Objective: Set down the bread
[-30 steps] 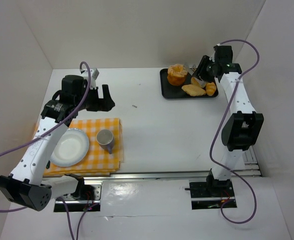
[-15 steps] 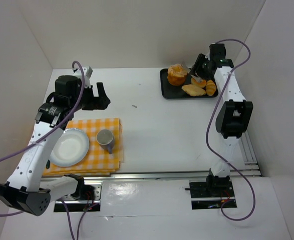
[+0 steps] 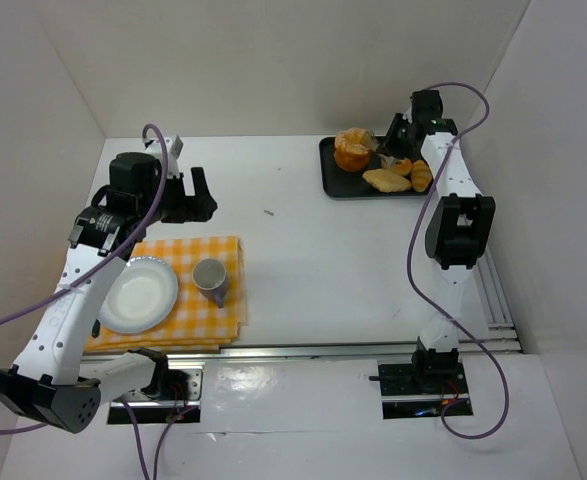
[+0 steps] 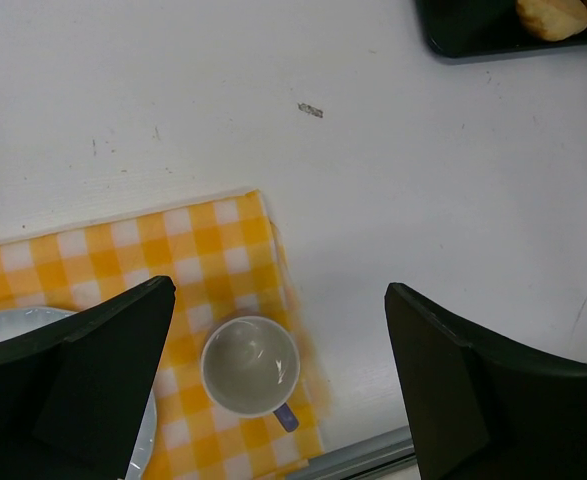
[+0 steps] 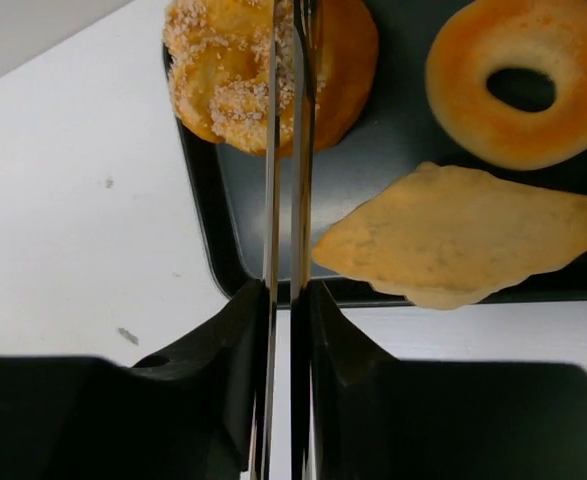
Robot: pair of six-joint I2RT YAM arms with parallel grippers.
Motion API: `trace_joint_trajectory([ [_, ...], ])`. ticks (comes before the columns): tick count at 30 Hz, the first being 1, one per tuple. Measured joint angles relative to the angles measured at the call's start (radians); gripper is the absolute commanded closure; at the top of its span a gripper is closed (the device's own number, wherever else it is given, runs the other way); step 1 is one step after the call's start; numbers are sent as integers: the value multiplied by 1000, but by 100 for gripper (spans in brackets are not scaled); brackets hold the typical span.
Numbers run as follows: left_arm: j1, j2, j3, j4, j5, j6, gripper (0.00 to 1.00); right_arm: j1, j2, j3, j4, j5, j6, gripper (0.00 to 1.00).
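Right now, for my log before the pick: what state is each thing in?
Left claw, open, empty.
Right claw, shut on tongs.
Tongs, blades nearly together.
Bread, on tray, ungripped.
Cup, upright, empty, on cloth.
Plate, empty, on cloth.

White arms (image 3: 73, 300), black joints (image 3: 458, 230), purple cables (image 3: 409, 265)

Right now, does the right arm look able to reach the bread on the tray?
Probably yes: the right gripper hangs at the black tray, and its metal tongs extend above the bread with nothing between.
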Motion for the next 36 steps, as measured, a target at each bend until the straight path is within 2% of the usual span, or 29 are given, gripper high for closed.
trace_joint_trajectory([
  [4, 0, -1, 0, -3, -17, 0, 0, 2, 0, 4, 5, -22, 11, 100],
  [11, 0, -37, 35, -4, -62, -4, 0, 13, -29, 4, 10, -48, 27, 100],
  [17, 14, -48, 96, -2, -138, -18, 0, 74, -100, 56, 5, -49, 35, 100],
  [22, 77, 58, 263, -30, -165, -54, 0, 220, -200, 99, 15, -47, 35, 100],
  [28, 121, 56, 286, -43, -169, -84, 0, 505, -286, 76, 85, -55, 60, 100],
  [32, 146, 25, 320, -44, -187, -108, 0, 681, -265, 41, 143, -103, 93, 100],
  [36, 151, 1, 403, -51, -199, -125, 0, 799, -174, 72, 172, -126, 105, 100],
])
